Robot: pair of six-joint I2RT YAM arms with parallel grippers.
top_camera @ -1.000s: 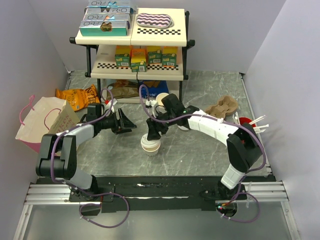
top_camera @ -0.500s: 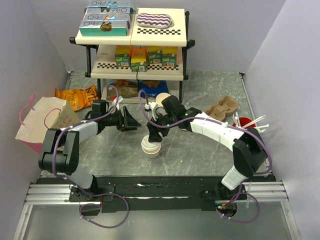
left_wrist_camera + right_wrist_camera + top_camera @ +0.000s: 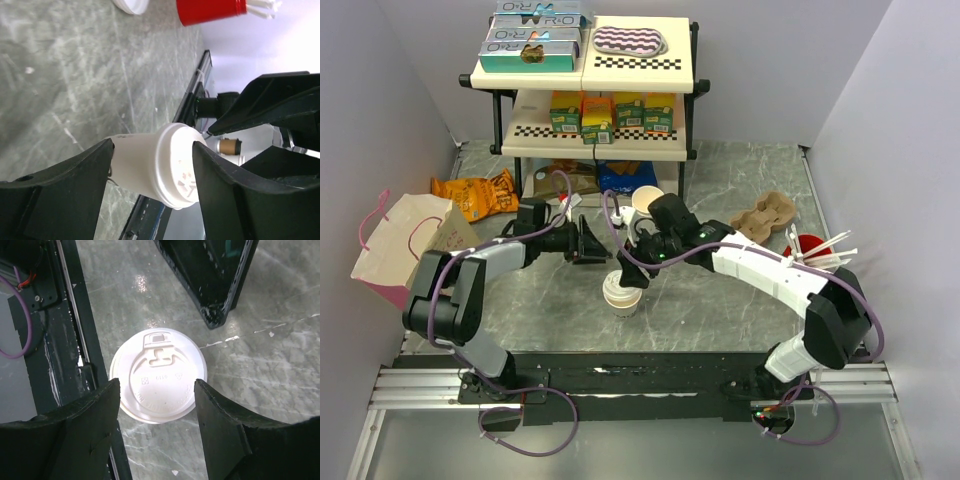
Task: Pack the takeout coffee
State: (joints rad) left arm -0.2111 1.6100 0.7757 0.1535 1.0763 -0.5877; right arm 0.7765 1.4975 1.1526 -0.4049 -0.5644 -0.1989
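The takeout coffee (image 3: 621, 293), a cream-white cup with a white lid, stands upright on the grey marble table near the front middle. My right gripper (image 3: 632, 268) hovers straight above it. In the right wrist view the lid (image 3: 157, 375) sits below and between my right gripper's (image 3: 157, 385) open fingers. My left gripper (image 3: 588, 242) is open, up and left of the cup, apart from it. The left wrist view frames the cup (image 3: 160, 170) beyond the spread left gripper (image 3: 152, 150), which holds nothing.
A paper bag (image 3: 405, 245) lies at the left wall beside a chip bag (image 3: 475, 195). A shelf rack (image 3: 590, 90) stands at the back. A lidless cup, a cardboard carrier (image 3: 765, 215) and a red cup with straws (image 3: 810, 248) sit to the right.
My left gripper has moved right, closer to the cup. The right gripper has stayed over the lid while its arm shifted a little. The cup has not moved.
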